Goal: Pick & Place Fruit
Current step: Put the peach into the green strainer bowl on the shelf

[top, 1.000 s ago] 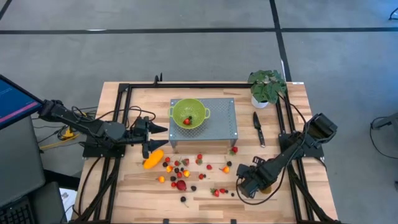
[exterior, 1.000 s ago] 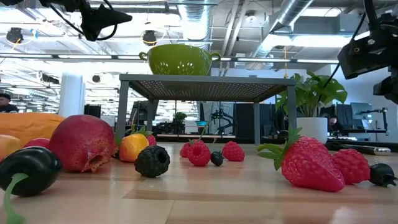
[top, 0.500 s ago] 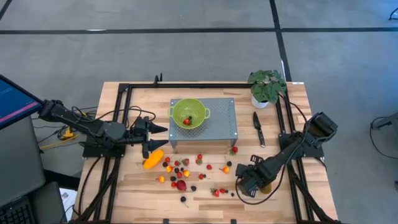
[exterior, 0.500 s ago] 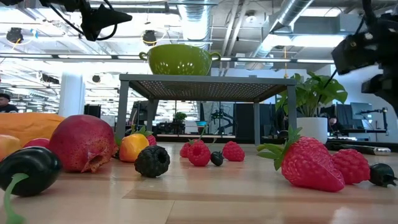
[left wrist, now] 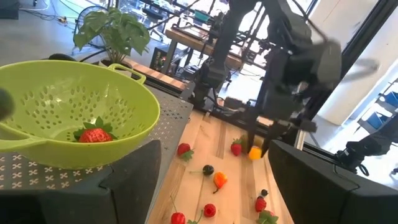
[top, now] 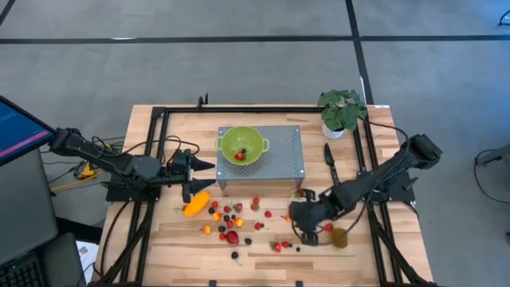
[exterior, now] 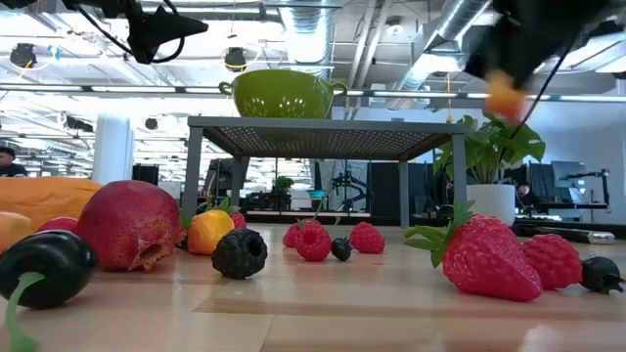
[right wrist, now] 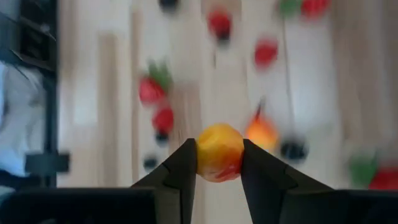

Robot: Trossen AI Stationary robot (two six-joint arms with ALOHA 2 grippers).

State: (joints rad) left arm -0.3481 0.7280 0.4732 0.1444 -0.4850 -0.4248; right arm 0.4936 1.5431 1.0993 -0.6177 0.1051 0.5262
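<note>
Right claw (right wrist: 219,163) clamped on a small orange-yellow fruit (right wrist: 219,152), arm stretched above the scattered berries (top: 239,219).

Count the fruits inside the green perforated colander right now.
1: a single red strawberry lies at the bottom of the green perforated colander, which sits on the grey metal stand. The colander's near wall could hide another small piece in the left wrist view.
</note>
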